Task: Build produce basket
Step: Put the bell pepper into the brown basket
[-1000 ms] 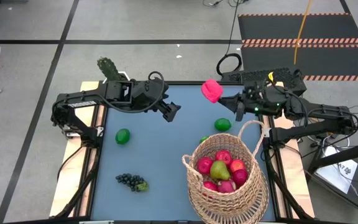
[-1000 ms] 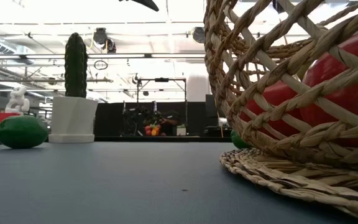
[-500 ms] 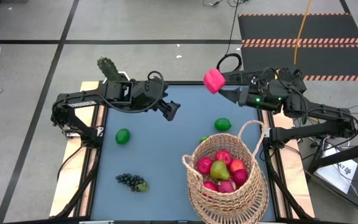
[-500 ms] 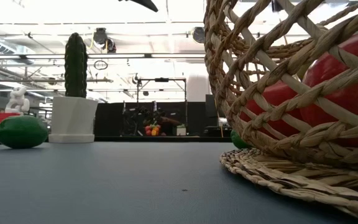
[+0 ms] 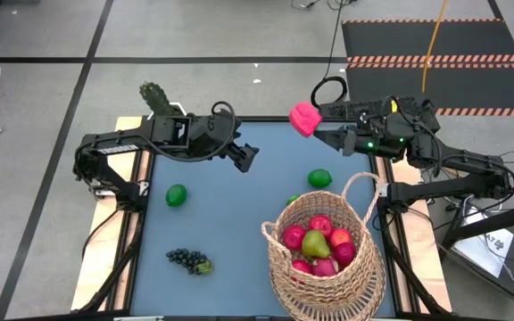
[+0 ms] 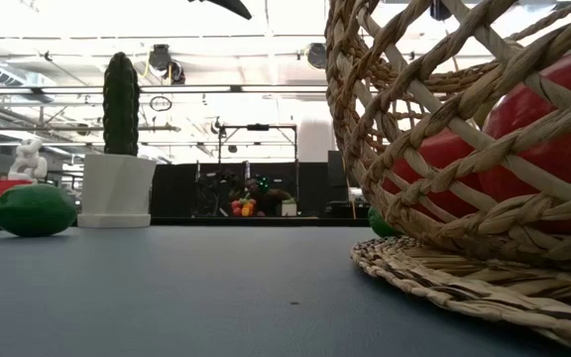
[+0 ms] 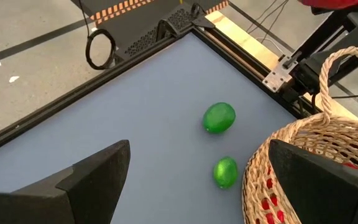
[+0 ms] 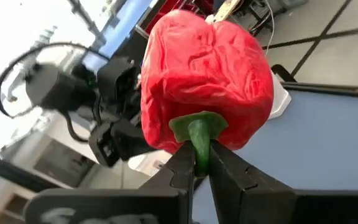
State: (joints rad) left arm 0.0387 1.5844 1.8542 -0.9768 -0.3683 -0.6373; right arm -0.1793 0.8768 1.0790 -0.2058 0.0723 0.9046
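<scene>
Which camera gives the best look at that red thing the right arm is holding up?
The right wrist view: the red bell pepper fills it, jaws pinching its green stem. The high view shows a small pink blob; the left wrist view shows an edge; the low view, nothing.

Overhead, table-level, two wrist views; shared basket (image 5: 324,259).

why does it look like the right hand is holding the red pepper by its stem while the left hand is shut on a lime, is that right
Only partly. The right hand does pinch the red pepper by its stem, but the left hand is open and empty. The left wrist view shows both limes lying on the table beside the basket.
</scene>
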